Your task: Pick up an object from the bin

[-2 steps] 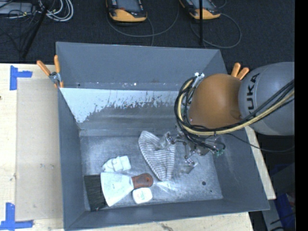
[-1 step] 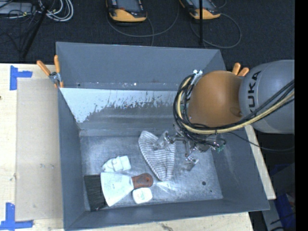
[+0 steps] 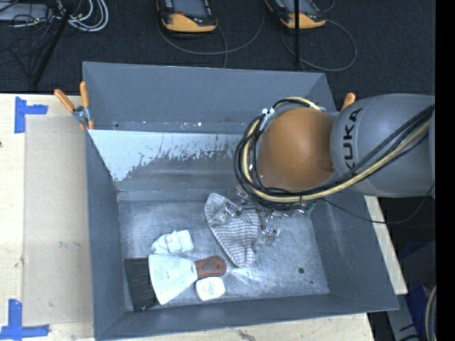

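My gripper (image 3: 249,220) is low in the middle of the bin, just under the arm's orange cover, right over a crumpled grey-and-white striped cloth (image 3: 232,237). One metal fingertip (image 3: 229,208) stands at the cloth's upper left edge and the other at its right edge, so the gripper is open with the cloth's top between the fingers. The cloth rests on the bin floor. A brush with a white body (image 3: 170,275), black bristles and a brown handle end lies just left of the cloth's lower tip.
A crumpled white piece (image 3: 172,242) lies at the left of the floor above the brush. Beside the brush's handle, near the front wall, sits a small white block (image 3: 210,288). The arm covers the bin's right rear part.
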`<act>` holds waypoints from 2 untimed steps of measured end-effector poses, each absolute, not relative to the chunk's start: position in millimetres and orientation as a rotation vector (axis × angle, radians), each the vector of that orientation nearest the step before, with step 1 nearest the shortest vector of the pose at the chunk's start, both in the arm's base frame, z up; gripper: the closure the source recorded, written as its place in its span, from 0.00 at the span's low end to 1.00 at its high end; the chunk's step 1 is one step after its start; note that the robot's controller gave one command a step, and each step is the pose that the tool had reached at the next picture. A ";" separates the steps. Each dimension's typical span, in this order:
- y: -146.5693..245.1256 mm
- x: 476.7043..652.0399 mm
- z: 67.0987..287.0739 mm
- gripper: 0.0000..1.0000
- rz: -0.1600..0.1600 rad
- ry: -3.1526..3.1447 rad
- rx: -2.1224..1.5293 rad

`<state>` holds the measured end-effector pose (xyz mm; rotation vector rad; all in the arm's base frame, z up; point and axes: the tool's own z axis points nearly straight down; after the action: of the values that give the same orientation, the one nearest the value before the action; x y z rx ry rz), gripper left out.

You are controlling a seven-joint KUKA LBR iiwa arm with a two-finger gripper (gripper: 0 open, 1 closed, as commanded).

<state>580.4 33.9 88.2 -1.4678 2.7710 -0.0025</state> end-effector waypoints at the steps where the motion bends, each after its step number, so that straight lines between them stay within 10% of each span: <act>1: 46.2 596.4 78.9 1.00 -0.010 2.739 -1.534; 2: 46.1 596.4 78.9 1.00 -0.010 2.740 -1.533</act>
<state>596.4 46.1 78.9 -1.5328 2.7395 -0.0101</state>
